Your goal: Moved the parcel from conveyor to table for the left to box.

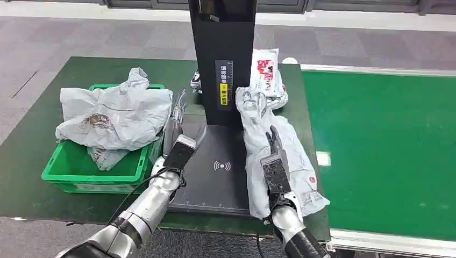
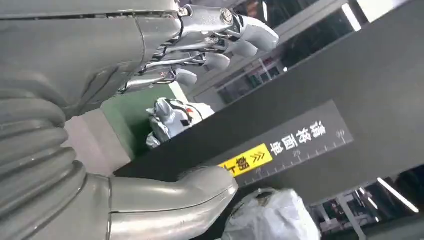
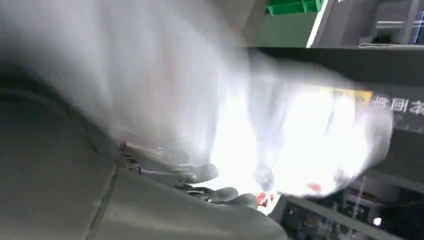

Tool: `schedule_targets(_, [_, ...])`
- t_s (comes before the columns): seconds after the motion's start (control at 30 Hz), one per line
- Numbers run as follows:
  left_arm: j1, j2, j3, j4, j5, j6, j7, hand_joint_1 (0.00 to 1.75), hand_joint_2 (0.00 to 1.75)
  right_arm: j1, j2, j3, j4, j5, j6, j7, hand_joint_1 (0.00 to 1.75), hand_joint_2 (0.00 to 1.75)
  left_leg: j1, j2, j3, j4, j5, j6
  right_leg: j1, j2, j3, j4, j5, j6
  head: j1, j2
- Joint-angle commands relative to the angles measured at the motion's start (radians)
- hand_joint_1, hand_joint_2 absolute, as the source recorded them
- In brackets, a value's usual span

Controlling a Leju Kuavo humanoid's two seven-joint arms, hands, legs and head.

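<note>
A dark green worktop (image 1: 32,145) sits on a grey floor, with a bright green belt (image 1: 387,150) on its right side. A black stand (image 1: 223,54) rises from a flat black pad (image 1: 215,172) in the middle. A green box (image 1: 80,172) on the left holds crumpled white bags (image 1: 115,115).

The parcel (image 1: 293,156) is a long white bag. It hangs partly lifted at the right hand, over the right side of the pad and the worktop beside it. Another white bag (image 1: 266,70) lies behind it, by the stand.

The right hand (image 1: 275,161) is turned on edge against the parcel with its fingers pointing forward. It does not seem to be gripping it, but I cannot tell for sure. The left hand (image 1: 176,137) hovers between the box and the stand, fingers apart, holding nothing.

The parcel looks soft and floppy. To do this well, the right hand should let go gently, so the bag does not stick and slide off the edge. The left hand should grab it near the middle, so it does not droop.
</note>
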Motion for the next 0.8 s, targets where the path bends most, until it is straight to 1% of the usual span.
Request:
schedule_targets(0.03, [-0.040,0.023,-0.065,0.059,-0.007,-0.005,0.008,0.00,1.75,-0.060,-0.024,-0.057,0.106,-0.069,0.097,-0.016,0.00,0.00,0.000,-0.001,0.003,-0.002,0.000,0.001,0.000,0.001,0.003,-0.002,0.000,0.000,0.000,0.000])
schedule_targets(0.1, [-0.037,0.026,-0.061,0.057,-0.004,-0.009,0.009,0.00,1.75,-0.072,-0.026,-0.048,0.123,-0.089,0.146,-0.030,0.00,0.00,0.000,-0.001,0.001,-0.001,0.000,0.000,0.000,0.000,0.001,-0.001,0.000,0.000,0.000,0.000])
schedule_targets(0.2, [-0.036,0.028,-0.060,0.058,-0.003,-0.022,0.001,0.00,1.75,-0.070,-0.033,-0.039,0.112,-0.154,0.283,-0.096,0.00,0.00,0.001,-0.001,0.002,-0.002,0.000,0.000,0.001,0.001,0.003,-0.002,0.001,0.000,0.000,0.000])
schedule_targets(0.23, [-0.036,0.028,-0.060,0.058,-0.003,-0.022,0.001,0.00,1.75,-0.070,-0.033,-0.039,0.112,-0.154,0.283,-0.096,0.00,0.00,0.000,0.000,0.002,-0.001,0.000,0.000,0.000,0.001,0.002,-0.001,0.000,0.000,0.000,0.000])
schedule_targets(0.27, [-0.038,0.026,-0.060,0.061,-0.002,-0.023,0.000,0.00,1.75,-0.068,-0.031,-0.046,0.113,-0.173,0.308,-0.099,0.00,0.00,0.000,-0.001,0.001,-0.001,0.000,0.000,0.000,0.000,0.001,-0.001,0.000,0.000,0.000,0.000])
schedule_targets(0.37, [-0.039,0.025,-0.057,0.062,0.000,-0.025,-0.004,0.00,1.75,-0.066,-0.029,-0.073,0.099,-0.215,0.333,-0.138,0.00,0.00,0.000,-0.001,0.001,0.000,0.000,0.000,0.000,0.000,0.001,-0.001,0.000,0.000,0.000,0.000])
schedule_targets(0.4, [-0.034,0.027,-0.061,0.058,-0.004,-0.027,-0.004,0.00,1.75,-0.063,-0.026,-0.094,0.085,-0.220,0.299,-0.161,0.00,0.00,0.000,-0.002,0.002,-0.001,0.000,0.000,0.000,0.000,0.002,-0.002,0.000,0.000,0.000,0.000])
schedule_targets(0.43, [-0.029,0.030,-0.065,0.055,-0.010,-0.029,0.001,0.00,1.75,-0.059,-0.023,-0.109,0.075,-0.208,0.241,-0.166,0.00,0.00,0.000,-0.001,0.001,-0.001,0.000,0.000,0.000,0.000,0.001,-0.001,0.000,0.000,0.000,0.000])
schedule_targets(0.47, [-0.026,0.032,-0.067,0.053,-0.012,-0.035,0.006,0.00,1.75,-0.059,-0.024,-0.112,0.068,-0.204,0.223,-0.162,0.00,0.00,0.000,-0.002,0.002,-0.001,0.000,0.001,0.000,0.000,0.002,-0.001,0.000,0.000,0.000,0.000])
schedule_targets(0.5, [-0.021,0.037,-0.080,0.054,-0.027,-0.046,0.021,0.00,1.75,-0.057,-0.026,-0.119,0.051,-0.182,0.166,-0.157,0.00,0.00,0.000,-0.001,0.001,-0.001,0.000,0.000,0.000,0.000,0.002,-0.001,0.000,0.000,0.000,0.000])
schedule_targets(0.57, [-0.017,0.040,-0.081,0.051,-0.028,-0.048,0.022,0.00,1.75,-0.057,-0.029,-0.120,0.042,-0.182,0.165,-0.151,0.00,0.00,0.000,-0.001,0.002,-0.002,0.000,0.001,0.000,0.001,0.003,-0.002,0.000,0.000,0.000,0.000])
schedule_targets(0.63, [-0.022,0.051,-0.128,0.074,-0.095,-0.083,0.077,0.00,1.75,-0.035,-0.033,-0.166,-0.006,-0.204,0.092,-0.127,0.00,0.00,0.000,-0.001,0.002,-0.002,0.000,0.001,0.000,0.001,0.003,-0.002,0.000,0.000,0.000,0.000])
schedule_targets(0.7, [-0.022,0.050,-0.157,0.096,-0.146,-0.085,0.093,0.00,1.75,-0.016,-0.052,-0.192,-0.060,-0.201,0.047,-0.128,0.00,0.00,0.000,-0.001,0.001,-0.001,0.000,0.000,0.000,0.000,0.002,-0.001,0.000,0.000,0.000,0.000])
schedule_targets(0.73, [-0.020,0.045,-0.171,0.110,-0.169,-0.091,0.101,0.00,1.75,-0.006,-0.067,-0.208,-0.092,-0.182,0.003,-0.120,0.00,0.00,0.000,-0.002,0.002,-0.002,0.000,0.001,-0.001,0.000,0.003,-0.001,0.000,0.000,0.000,0.000])
schedule_targets(0.77, [-0.018,0.038,-0.176,0.123,-0.179,-0.107,0.105,0.00,1.75,0.005,-0.074,-0.227,-0.118,-0.168,-0.033,-0.113,0.00,1.75,0.000,-0.003,0.001,-0.001,0.000,0.000,0.000,-0.002,0.002,-0.001,0.000,0.000,0.000,0.000])
schedule_targets(0.8, [-0.015,0.030,-0.194,0.139,-0.201,-0.120,0.114,0.00,1.75,0.007,-0.087,-0.241,-0.133,-0.133,-0.088,-0.103,0.00,1.75,-0.001,-0.004,0.002,-0.002,0.001,0.001,-0.001,-0.002,0.003,-0.002,0.000,0.000,0.000,0.000])
